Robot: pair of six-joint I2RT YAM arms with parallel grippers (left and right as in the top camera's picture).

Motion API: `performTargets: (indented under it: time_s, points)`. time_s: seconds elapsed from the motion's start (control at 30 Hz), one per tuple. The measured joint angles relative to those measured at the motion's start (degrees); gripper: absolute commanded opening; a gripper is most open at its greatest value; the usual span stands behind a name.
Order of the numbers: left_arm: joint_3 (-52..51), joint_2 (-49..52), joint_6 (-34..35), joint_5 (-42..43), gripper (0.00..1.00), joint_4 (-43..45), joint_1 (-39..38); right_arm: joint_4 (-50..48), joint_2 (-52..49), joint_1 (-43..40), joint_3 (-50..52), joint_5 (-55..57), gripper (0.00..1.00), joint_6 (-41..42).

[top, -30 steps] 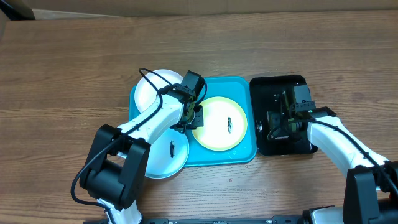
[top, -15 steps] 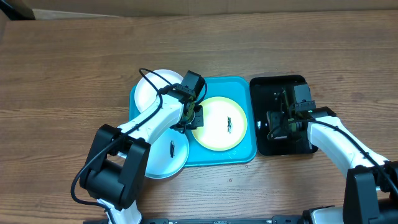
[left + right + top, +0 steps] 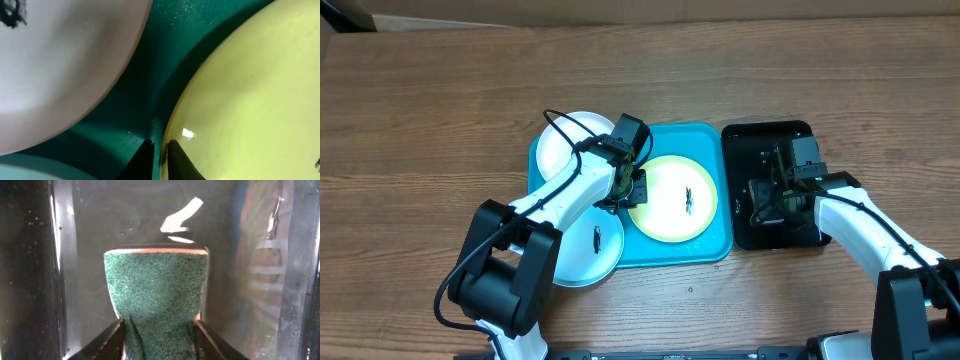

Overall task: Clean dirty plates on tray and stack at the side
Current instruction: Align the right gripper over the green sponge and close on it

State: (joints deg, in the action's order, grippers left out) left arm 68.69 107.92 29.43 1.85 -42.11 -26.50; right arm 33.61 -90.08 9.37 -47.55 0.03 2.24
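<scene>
The turquoise tray (image 3: 700, 135) carries a yellow-green plate (image 3: 665, 215) with a small dark smear at its middle. A white plate (image 3: 560, 150) overlaps the tray's far left corner. A white plate (image 3: 580, 262) with a dark smear overlaps its near left corner. My left gripper (image 3: 634, 188) is slightly open around the yellow-green plate's left rim. In the left wrist view one finger lies inside the plate (image 3: 250, 100) and one outside on the tray (image 3: 150, 75), gripper (image 3: 159, 145). My right gripper (image 3: 159, 322) pinches a green sponge (image 3: 156, 285).
A glossy black tray (image 3: 770, 135) stands right of the turquoise tray, and my right gripper (image 3: 767, 200) hangs over it. Its shiny floor (image 3: 30, 270) fills the right wrist view. A pale plate (image 3: 60, 65) with a smear lies left of the left gripper. Wooden table (image 3: 420, 120) surrounds both trays.
</scene>
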Motion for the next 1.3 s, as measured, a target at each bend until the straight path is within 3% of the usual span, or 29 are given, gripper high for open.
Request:
performTargets:
  time_s: [0.1, 0.27, 0.47, 0.77, 0.97, 1.3]
  points:
    - [0.02, 0.00, 0.00, 0.00, 0.14, 0.00, 0.02, 0.37, 0.00, 0.00, 0.00, 0.02, 0.39, -0.15]
    - [0.02, 0.00, 0.00, 0.00, 0.14, 0.04, 0.00, 0.70, 0.00, 0.00, 0.00, 0.00, 0.49, -0.50]
    - [0.02, 0.00, 0.00, 0.00, 0.14, 0.13, 0.02, 1.16, 0.00, 0.00, 0.00, -0.02, 0.43, -0.81]
    - [0.02, 0.00, 0.00, 0.00, 0.14, 0.17, 0.00, 1.33, 0.00, 0.00, 0.00, 0.00, 0.44, -0.74]
    - [0.02, 0.00, 0.00, 0.00, 0.15, 0.15, 0.00, 1.57, 0.00, 0.00, 0.00, 0.00, 0.50, -0.74]
    - [0.02, 0.00, 0.00, 0.00, 0.14, 0.17, 0.00, 2.03, 0.00, 0.00, 0.00, 0.00, 0.47, -0.76]
